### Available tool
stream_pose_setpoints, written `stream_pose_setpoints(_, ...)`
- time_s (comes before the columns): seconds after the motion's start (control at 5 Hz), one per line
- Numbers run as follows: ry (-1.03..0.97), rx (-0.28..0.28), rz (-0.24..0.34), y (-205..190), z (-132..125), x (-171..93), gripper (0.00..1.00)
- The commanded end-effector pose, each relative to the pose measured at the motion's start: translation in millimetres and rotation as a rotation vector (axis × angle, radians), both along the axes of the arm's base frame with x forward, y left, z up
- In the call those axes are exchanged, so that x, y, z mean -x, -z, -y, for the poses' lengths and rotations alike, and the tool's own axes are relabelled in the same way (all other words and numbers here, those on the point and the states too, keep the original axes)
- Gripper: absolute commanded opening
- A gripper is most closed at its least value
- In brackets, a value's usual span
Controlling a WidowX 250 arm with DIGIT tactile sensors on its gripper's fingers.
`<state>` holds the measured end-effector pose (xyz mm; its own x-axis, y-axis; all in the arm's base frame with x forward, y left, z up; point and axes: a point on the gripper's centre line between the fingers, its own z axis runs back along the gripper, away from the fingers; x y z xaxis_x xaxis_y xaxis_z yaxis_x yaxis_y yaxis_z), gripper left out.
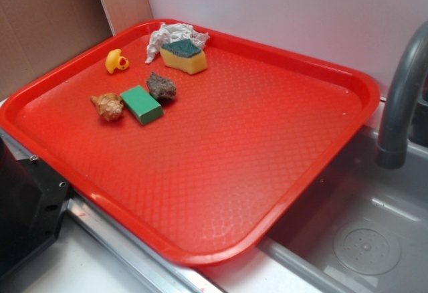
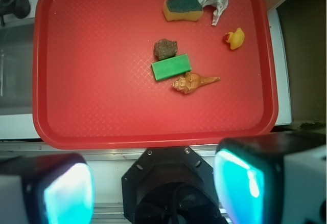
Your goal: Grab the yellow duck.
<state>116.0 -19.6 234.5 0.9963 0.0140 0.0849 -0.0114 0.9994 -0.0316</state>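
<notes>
The yellow duck [image 1: 116, 61] is tiny and glossy with an orange-red beak. It sits on the red tray [image 1: 267, 139] near its far left corner, left of the sponge. In the wrist view the duck [image 2: 235, 38] is at the upper right of the tray [image 2: 92, 81]. My gripper [image 2: 153, 188] is open and empty, high above the tray's near edge, far from the duck. Its two cyan pads [image 2: 240, 183] stand wide apart. The gripper itself does not show in the exterior view.
On the tray lie a yellow sponge with a green top [image 1: 183, 55], a white crumpled cloth [image 1: 175, 36], a brown rock [image 1: 161, 87], a green block [image 1: 141, 104] and a tan shell-like object [image 1: 108, 106]. A grey faucet [image 1: 401, 99] and sink [image 1: 361, 239] are at right.
</notes>
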Motion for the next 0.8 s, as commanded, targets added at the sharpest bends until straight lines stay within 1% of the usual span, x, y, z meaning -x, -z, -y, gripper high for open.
stream_pose_setpoints(0.0, 0.000, 0.000, 0.000, 0, 0, 0, 1.00)
stream_pose_setpoints(0.2, -0.194, -0.003, -0.009, 29, -23, -41, 1.00)
stream_pose_setpoints(0.4, -0.419, 0.051, 0.016, 51, -46, -67, 1.00)
stream_pose_setpoints(0.6, -0.667, 0.027, 0.127, 79, -58, -85, 1.00)
